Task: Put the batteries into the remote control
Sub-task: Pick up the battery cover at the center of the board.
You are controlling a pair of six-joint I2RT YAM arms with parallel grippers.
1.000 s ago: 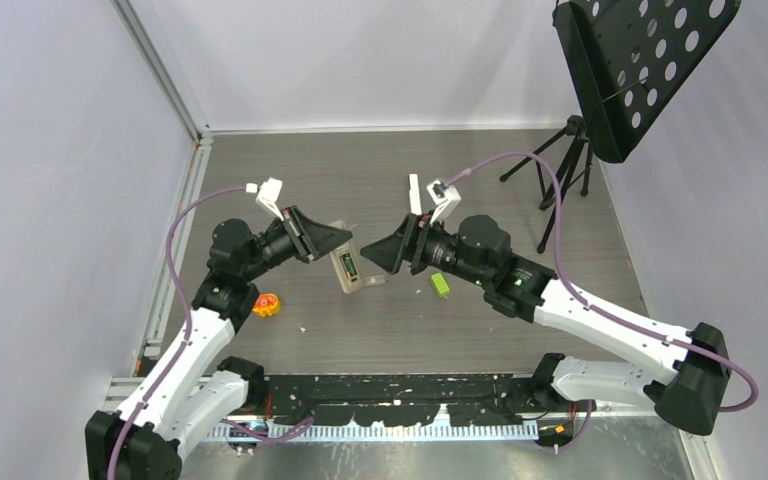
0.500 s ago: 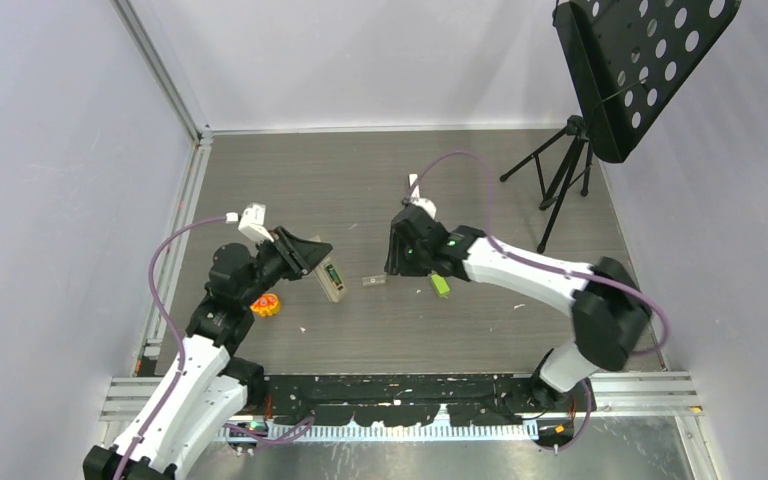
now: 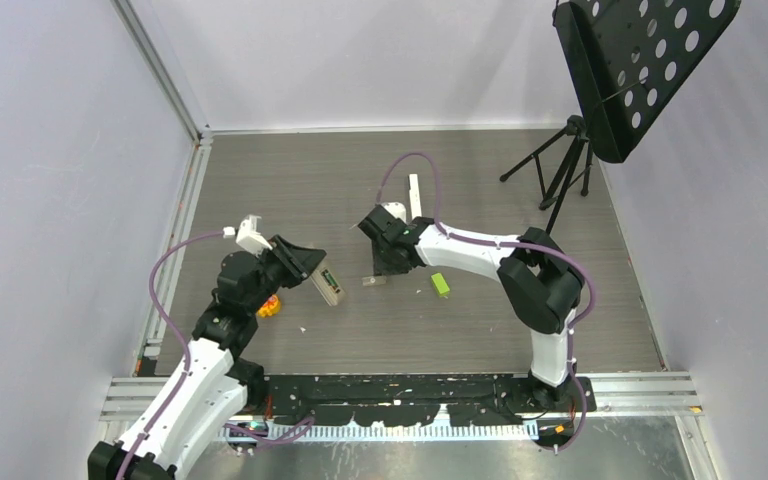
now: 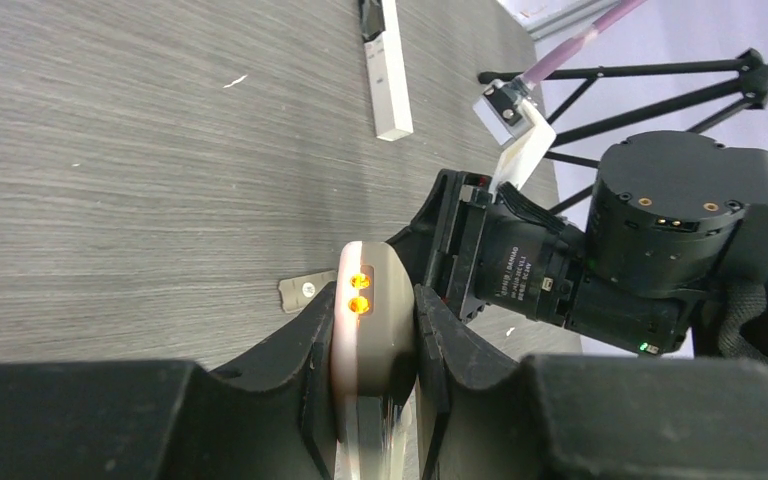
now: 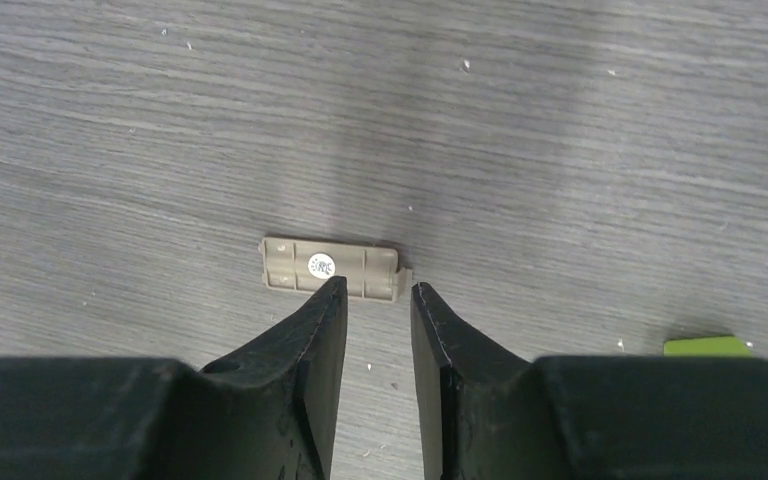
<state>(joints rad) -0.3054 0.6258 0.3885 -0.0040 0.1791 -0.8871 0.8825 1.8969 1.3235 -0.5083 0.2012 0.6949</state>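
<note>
My left gripper (image 3: 318, 272) is shut on a beige remote control (image 3: 328, 286) and holds it off the table at left of centre. In the left wrist view the remote (image 4: 375, 320) is clamped between both fingers, two orange lights on its end. My right gripper (image 3: 386, 262) points down at the beige battery cover (image 3: 374, 281) lying flat on the table. In the right wrist view the gripper (image 5: 378, 290) is open by a narrow gap and empty, its tips at the near edge of the cover (image 5: 330, 268). No loose battery shows in any view.
A bright green block (image 3: 441, 284) lies right of the cover, also at the right wrist view's edge (image 5: 705, 346). A white remote (image 3: 415, 193) lies further back. An orange-yellow object (image 3: 270, 305) sits by the left arm. A black music stand (image 3: 560, 180) stands back right.
My left gripper has drawn the beige remote back to the left and nearer. My right arm has swung round, and its gripper has come down over the battery cover.
</note>
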